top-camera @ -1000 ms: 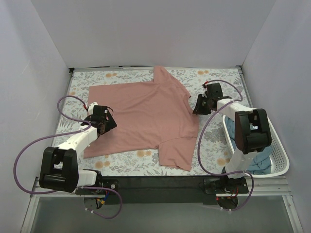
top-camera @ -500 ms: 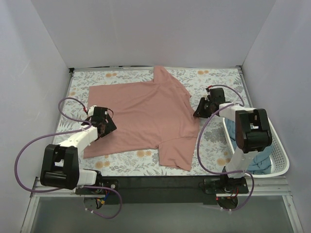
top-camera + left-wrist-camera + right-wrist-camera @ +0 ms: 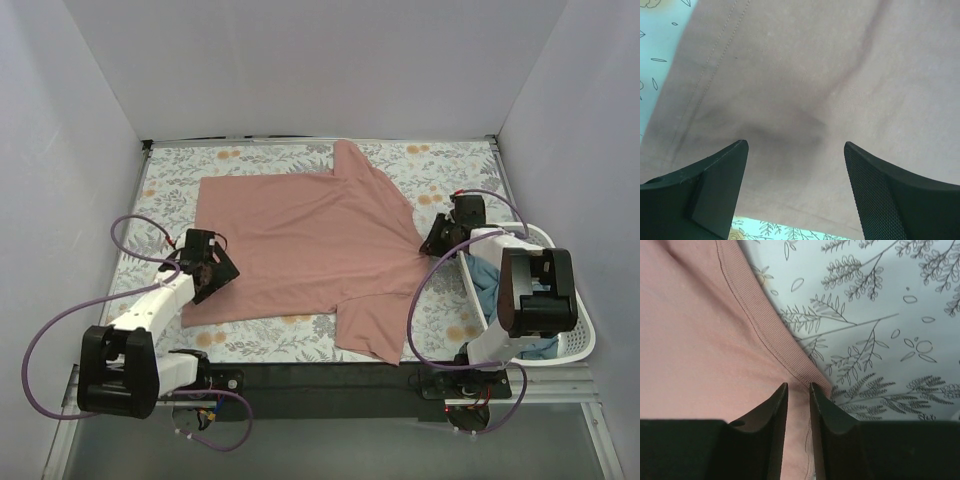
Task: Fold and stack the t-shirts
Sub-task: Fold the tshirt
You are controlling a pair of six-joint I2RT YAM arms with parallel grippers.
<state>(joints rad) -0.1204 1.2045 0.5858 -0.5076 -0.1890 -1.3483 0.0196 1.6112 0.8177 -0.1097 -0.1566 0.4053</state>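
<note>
The dusty-pink t-shirt (image 3: 300,240) lies spread flat on the floral cloth, plain side up, one sleeve toward the back and one toward the front. My right gripper (image 3: 437,240) is at the shirt's right edge, its jaws nearly together and pinching pink fabric (image 3: 690,340) just inside the ribbed collar (image 3: 765,325). My left gripper (image 3: 213,270) hovers over the shirt's left hem with its fingers (image 3: 715,175) wide apart and only flat fabric (image 3: 805,75) between them. A teal-blue t-shirt (image 3: 490,275) is bunched in the basket.
A white slotted basket (image 3: 585,345) stands at the right edge, close to the right arm. The floral cloth (image 3: 170,180) covers the table, and white walls enclose the left, back and right sides. The arm bases sit on the dark front rail (image 3: 320,380).
My right gripper has pulled toward the right and nearer, and the pink shirt has slid right with it. The left gripper has shifted a little nearer along the hem, still open.
</note>
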